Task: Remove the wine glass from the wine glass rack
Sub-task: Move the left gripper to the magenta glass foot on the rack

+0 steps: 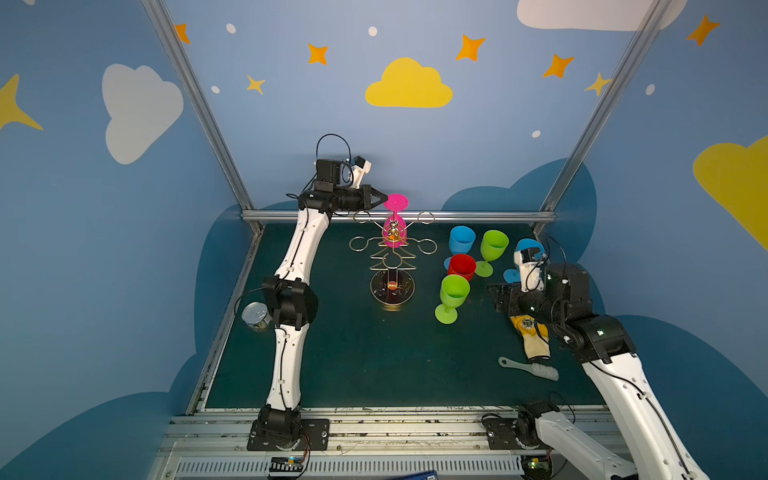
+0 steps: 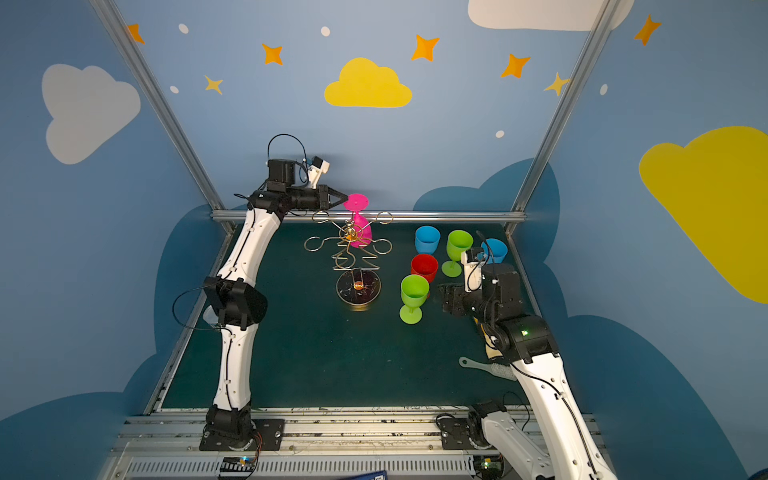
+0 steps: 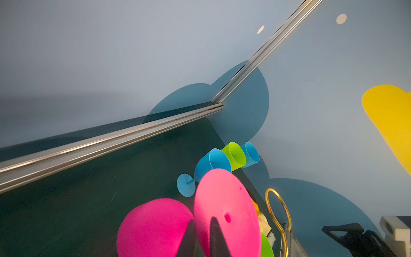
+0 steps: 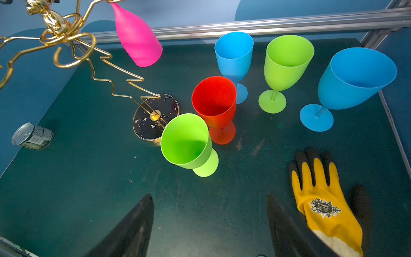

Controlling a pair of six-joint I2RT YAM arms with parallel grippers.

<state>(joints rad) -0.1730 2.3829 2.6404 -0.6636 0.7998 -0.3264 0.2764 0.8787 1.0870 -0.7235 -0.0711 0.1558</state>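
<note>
A pink wine glass (image 1: 393, 230) hangs upside down on the gold wire wine glass rack (image 1: 392, 289), near the back rail in both top views. Its round foot (image 3: 224, 200) sits above a rack arm, and its bowl (image 4: 138, 37) hangs below. My left gripper (image 1: 382, 199) reaches in from the left at rack-top height. In the left wrist view the left gripper (image 3: 202, 219) is shut on the rim of the foot, one finger on each face. My right gripper (image 4: 209, 195) hovers open and empty low over the mat, right of the rack (image 2: 358, 287).
Right of the rack stand two blue glasses (image 1: 461, 240), two green glasses (image 1: 454, 291) and a red one (image 1: 462, 266). A yellow and black glove (image 4: 320, 200) lies by my right gripper, with a brush (image 1: 530, 368) nearer the front. A tin can (image 1: 256, 316) lies at the left edge.
</note>
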